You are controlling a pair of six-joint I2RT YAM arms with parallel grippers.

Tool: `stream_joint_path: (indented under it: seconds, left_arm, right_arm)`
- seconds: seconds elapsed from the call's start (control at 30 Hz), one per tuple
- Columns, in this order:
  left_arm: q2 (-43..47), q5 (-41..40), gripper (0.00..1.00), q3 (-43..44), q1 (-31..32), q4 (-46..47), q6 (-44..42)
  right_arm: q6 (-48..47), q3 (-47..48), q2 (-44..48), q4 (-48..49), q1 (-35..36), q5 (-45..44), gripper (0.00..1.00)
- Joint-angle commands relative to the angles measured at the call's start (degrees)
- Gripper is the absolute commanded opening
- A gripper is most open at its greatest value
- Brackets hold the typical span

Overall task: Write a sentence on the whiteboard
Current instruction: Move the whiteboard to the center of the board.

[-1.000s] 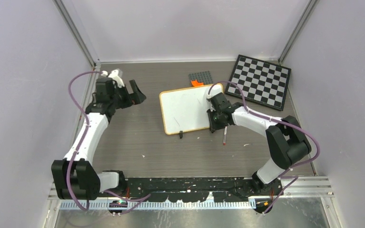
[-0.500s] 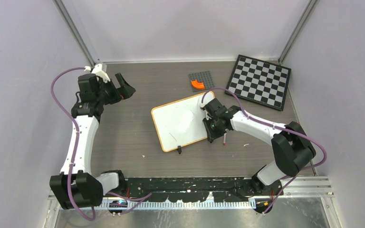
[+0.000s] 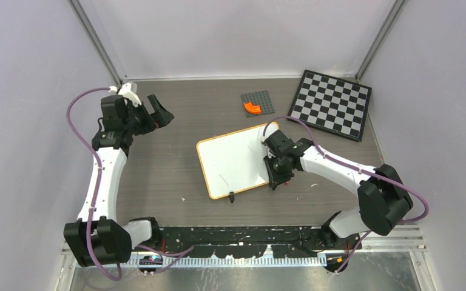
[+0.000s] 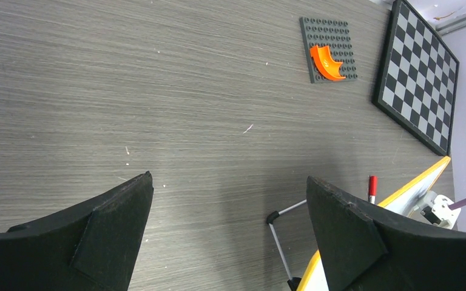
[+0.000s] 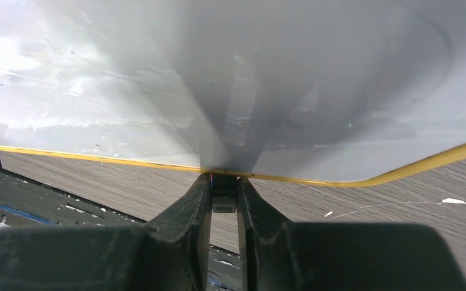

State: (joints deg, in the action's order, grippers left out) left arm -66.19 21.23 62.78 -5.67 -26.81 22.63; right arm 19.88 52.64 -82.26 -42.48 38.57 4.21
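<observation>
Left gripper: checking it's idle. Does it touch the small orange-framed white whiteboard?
Apart. Top view shows the open left gripper far left of the whiteboard, grey table between them.

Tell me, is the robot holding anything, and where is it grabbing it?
The right gripper looks pinched on the whiteboard, at the orange frame of its right edge. The left gripper is open and holds nothing.

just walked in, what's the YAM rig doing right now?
The right pincer is shut on the orange frame, right at the right edge of the whiteboard, which sits skewed on the table. No lettering shows on the board, so nothing is written yet. The left pincer is open and holds nothing, off at the far left.
</observation>
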Motion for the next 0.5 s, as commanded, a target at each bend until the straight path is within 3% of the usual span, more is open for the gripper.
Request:
stream_joint_path:
  seconds: [0.0, 0.37, 0.47]
  left_arm:
    - [-0.2, 1.5, 1.00, -0.4, -0.2, 2.3, 1.3]
    - [-0.5, 2.8, 1.00, -1.2, -0.2, 3.3, 2.7]
    - [-0.8, 3.4, 1.00, -1.2, -0.2, 3.7, 3.4]
  right_arm:
    - [1.7, -0.1, 1.2, -2.1, 0.4, 2.2, 0.28]
    - [-1.4, 3.2, 2.9, -5.2, 0.3, 2.8, 0.61]
    - [-1.8, 4.4, 4.4, -6.4, 0.4, 4.5, 0.63]
